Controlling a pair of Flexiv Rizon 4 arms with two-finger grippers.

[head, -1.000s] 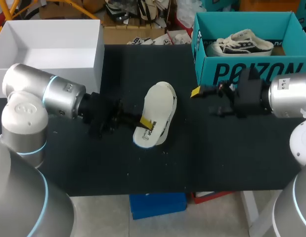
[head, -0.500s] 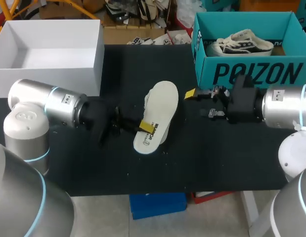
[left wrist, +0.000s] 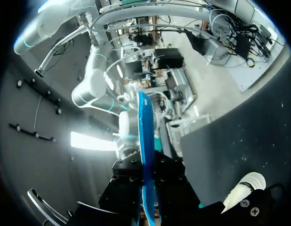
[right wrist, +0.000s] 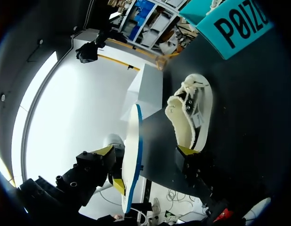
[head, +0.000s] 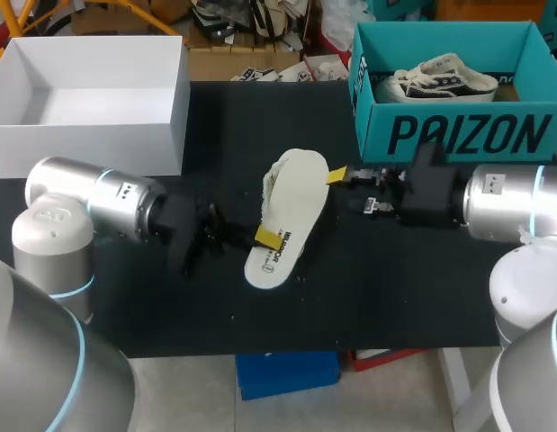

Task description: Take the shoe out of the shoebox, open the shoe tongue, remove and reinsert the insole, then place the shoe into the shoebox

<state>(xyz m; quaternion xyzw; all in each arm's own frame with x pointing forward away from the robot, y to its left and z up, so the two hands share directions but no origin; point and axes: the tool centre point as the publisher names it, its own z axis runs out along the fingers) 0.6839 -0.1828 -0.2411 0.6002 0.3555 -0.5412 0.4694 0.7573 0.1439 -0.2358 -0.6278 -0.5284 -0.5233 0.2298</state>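
Observation:
My left gripper [head: 265, 236] is shut on a white insole [head: 291, 211] with a blue underside and holds it by its heel end above the middle of the black table. In the left wrist view the insole [left wrist: 144, 141] stands edge-on between the fingers of the left gripper [left wrist: 147, 197]. A white lace-up shoe [right wrist: 194, 113] stands upright on the table just under and beside the insole, and its laced edge [head: 273, 184] peeks out. My right gripper [head: 345, 189] is open at the insole's toe end. The insole [right wrist: 132, 150] stands between the spread fingers of that right gripper [right wrist: 150, 165].
A teal shoebox [head: 458, 135] stands at the back right, close behind my right arm, with a second white shoe [head: 435, 81] inside. A white open box [head: 80, 148] sits at the back left. The table's front edge runs below both arms.
My right arm has moved left, bringing its gripper up to the insole's toe end. My left arm has shifted the insole slightly right and toward the front.

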